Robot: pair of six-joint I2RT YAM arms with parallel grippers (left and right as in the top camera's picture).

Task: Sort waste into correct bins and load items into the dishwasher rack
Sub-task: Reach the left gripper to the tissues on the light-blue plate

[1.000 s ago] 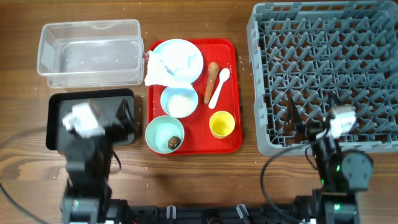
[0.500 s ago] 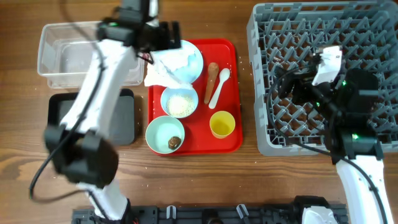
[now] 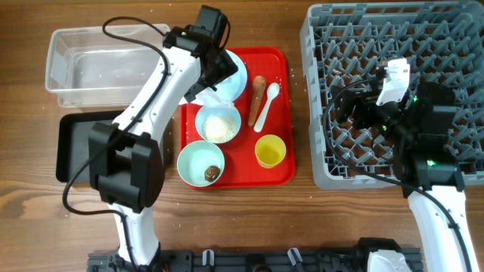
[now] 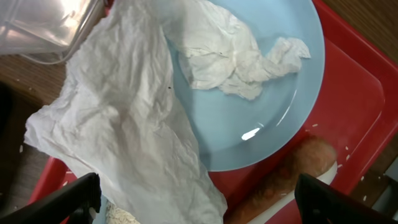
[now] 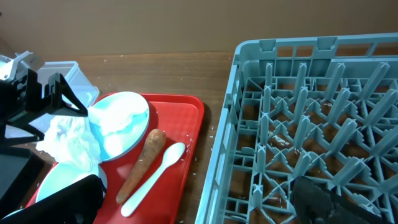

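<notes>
My left gripper (image 3: 212, 69) is open and empty, hovering over the crumpled white napkin (image 4: 124, 124), which drapes off the light blue plate (image 4: 273, 106) at the back of the red tray (image 3: 276, 175). The carrot (image 3: 258, 91) and white spoon (image 3: 266, 106) lie right of the plate. One blue bowl (image 3: 218, 125) holds rice. The other (image 3: 195, 160) holds a brown lump (image 3: 212, 173). The yellow cup (image 3: 270, 150) stands at the front right. My right gripper (image 5: 199, 202) is open and empty over the left part of the grey rack (image 3: 393, 45). No red wrapper shows.
The clear tub (image 3: 98, 64) stands at the back left, its corner close to the napkin. The black tray (image 3: 76, 147) lies in front of it. Rice grains are scattered on the red tray and on the wood near the rack.
My left arm has swung from over the black tray up to the plate and napkin. My right arm has reached over the rack's left part.
</notes>
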